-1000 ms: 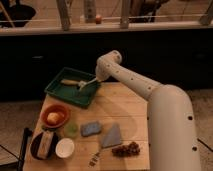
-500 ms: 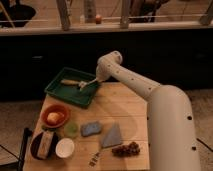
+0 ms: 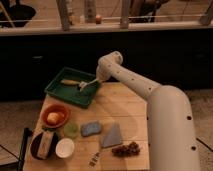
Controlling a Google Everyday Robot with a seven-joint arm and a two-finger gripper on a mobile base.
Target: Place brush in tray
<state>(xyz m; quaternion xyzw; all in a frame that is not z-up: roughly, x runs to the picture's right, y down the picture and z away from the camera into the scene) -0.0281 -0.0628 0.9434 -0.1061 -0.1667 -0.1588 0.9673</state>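
Hand (image 3: 89,84) w/ brush (image 3: 86,85) over tray (image 3: 56,90)

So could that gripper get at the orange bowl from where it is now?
Probably yes. The gripper hangs over the green tray, by the brush. The orange bowl sits just in front of the tray on the table, open from above, nothing covering it.
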